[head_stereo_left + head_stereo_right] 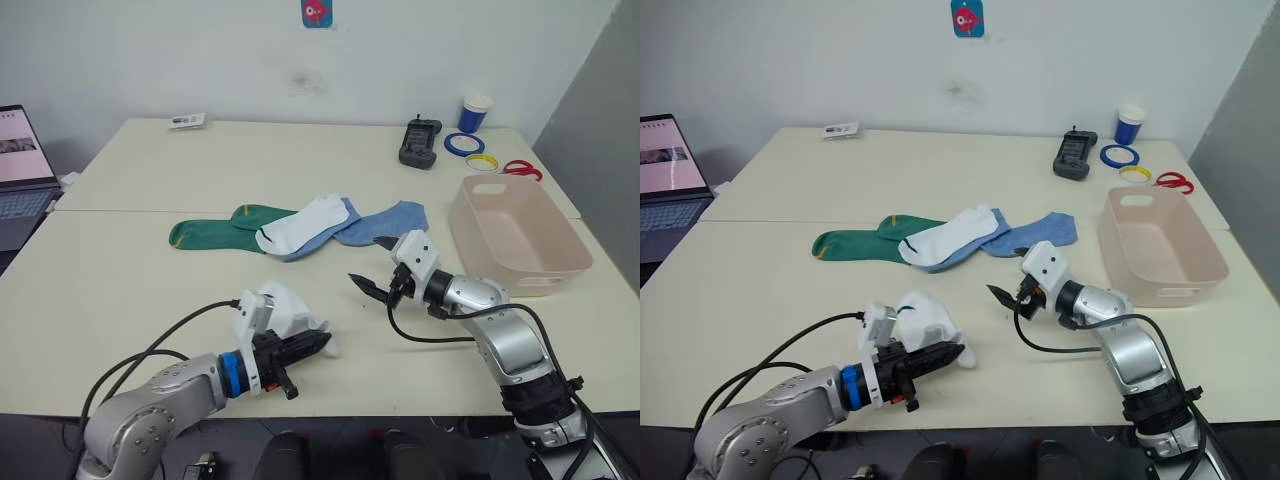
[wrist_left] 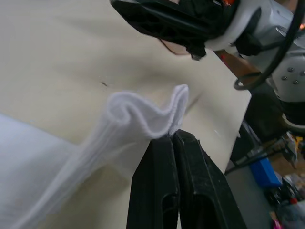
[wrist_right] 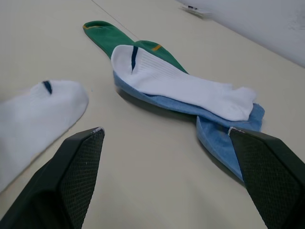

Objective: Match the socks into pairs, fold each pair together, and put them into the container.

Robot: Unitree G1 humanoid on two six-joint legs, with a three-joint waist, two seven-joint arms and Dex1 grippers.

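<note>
Socks first: your left gripper (image 1: pixel 305 346) is clamped shut on the cuff of one white sock (image 1: pixel 288 310) near the front edge of the table (image 1: pixel 120 270), the fabric bunched just above the closed fingers in the left wrist view. Your right gripper (image 1: pixel 378 268) hangs with its jaws spread wide and nothing between them, between that sock and the heap.

The heap lies mid-table: the second white sock (image 3: pixel 181 88) rests on top of a blue sock (image 1: pixel 310 243), another blue sock (image 1: pixel 385 222) lies touching it on the side towards the tub, and two green socks (image 1: pixel 225 228) spread out on the left side. The tub (image 1: pixel 515 235) stands to the right, with no sock in it.

The step in hand looks like making the white pair. You would do well to bring the right gripper down on the top white sock alone, at its free cuff, so the blue one beneath is not dragged along. Lift it clear before carrying it over, and lay it flat along the held sock, cuff to cuff, before any fold. Keep the left grip firm but avoid tugging; the sock is crumpled and will need smoothing.

No writing on the socks or tub can be read; the small card (image 1: pixel 187 121) at the far edge is too small to make out.
</note>
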